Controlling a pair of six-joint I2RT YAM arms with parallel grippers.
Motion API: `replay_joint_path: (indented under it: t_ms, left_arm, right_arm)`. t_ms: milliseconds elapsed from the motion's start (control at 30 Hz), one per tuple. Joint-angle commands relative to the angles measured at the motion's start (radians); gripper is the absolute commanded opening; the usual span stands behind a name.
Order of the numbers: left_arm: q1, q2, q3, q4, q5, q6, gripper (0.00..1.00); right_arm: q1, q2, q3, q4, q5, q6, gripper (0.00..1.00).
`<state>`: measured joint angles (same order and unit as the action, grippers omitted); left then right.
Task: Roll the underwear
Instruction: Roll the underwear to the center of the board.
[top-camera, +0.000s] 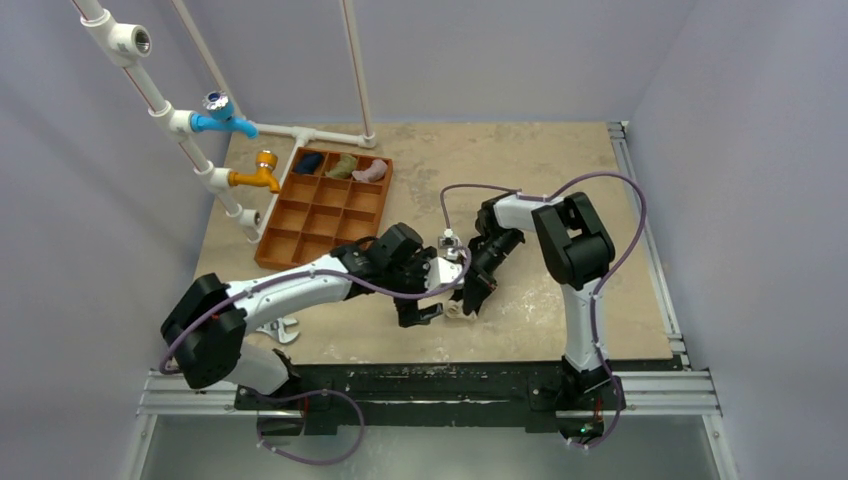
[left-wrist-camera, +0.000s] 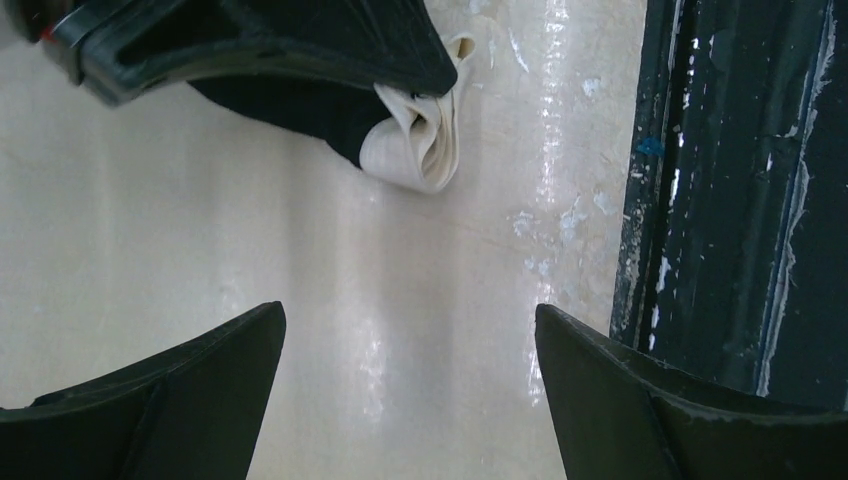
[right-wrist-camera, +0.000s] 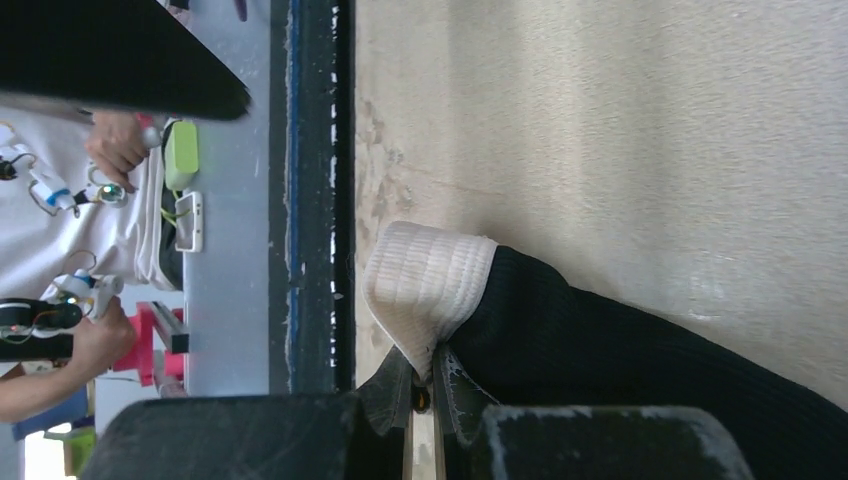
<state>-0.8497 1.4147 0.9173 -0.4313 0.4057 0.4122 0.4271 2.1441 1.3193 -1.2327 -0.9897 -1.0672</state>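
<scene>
Black ribbed fabric with a white waistband (right-wrist-camera: 425, 280) is what I make out: the underwear (right-wrist-camera: 620, 340), one piece only, lies on the worktop (top-camera: 560, 170) near its front edge. The right pincer (right-wrist-camera: 425, 385) is clamped tight on it where the band meets the black cloth. The left pincer (left-wrist-camera: 408, 312) hangs just beside it, spread wide and holding nothing. I'd say the rolling is underway, the band already doubled over. Next, the free pincer probably has to pin the loose cloth while the other turns it. Farther back sits one orange-brown tray (top-camera: 318, 215) with three cloth bundles: blue (top-camera: 309, 162), olive (top-camera: 344, 166), pink (top-camera: 370, 172)
</scene>
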Motion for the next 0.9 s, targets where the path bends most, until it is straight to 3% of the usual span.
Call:
replay_joint_path:
  t_ms: [0, 433, 667, 867]
  left_arm:
    - [-0.090, 0.067, 0.026, 0.192, -0.093, 0.006, 0.95]
    - [-0.224, 0.205, 0.043, 0.346, -0.133, 0.029, 0.93]
    - [-0.258, 0.236, 0.017, 0.415, -0.179, 0.029, 0.84]
    - [-0.276, 0.262, 0.007, 0.474, -0.200, 0.031, 0.69]
  right_arm:
    - [0.002, -0.013, 0.010, -0.110, -0.038, -0.104, 0.00]
    - [-0.011, 0.006, 0.000, -0.127, -0.031, -0.140, 0.00]
    - [-0.016, 0.005, -0.004, -0.124, -0.029, -0.138, 0.00]
    - [-0.016, 0.008, 0.000, -0.125, -0.027, -0.134, 0.00]
